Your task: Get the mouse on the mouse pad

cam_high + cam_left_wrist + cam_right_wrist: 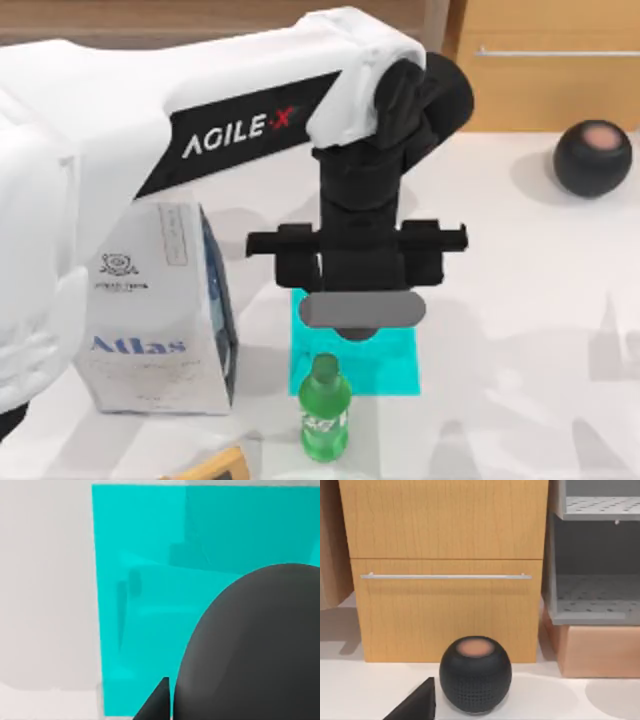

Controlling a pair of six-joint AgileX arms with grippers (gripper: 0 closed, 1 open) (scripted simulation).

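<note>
The grey pill-shaped mouse [362,310] hangs crosswise over the far half of the cyan mouse pad [350,368], casting a dark shadow on it. My left gripper [361,288] reaches down from above and is shut on the mouse. In the left wrist view the mouse [252,647] looms dark and close, with one black fingertip [159,701] beside it and the mouse pad [145,595] underneath. The right arm is parked off to the right; a black finger [416,703] of it shows in the right wrist view, facing the back of the table.
A white "Atlas" bag [152,318] stands left of the pad. A green bottle [325,410] stands upright at the pad's near edge. A black ball with a pinkish top [593,158] sits at the back right before a wooden drawer cabinet [445,570]. A yellow object [212,467] pokes in at the front.
</note>
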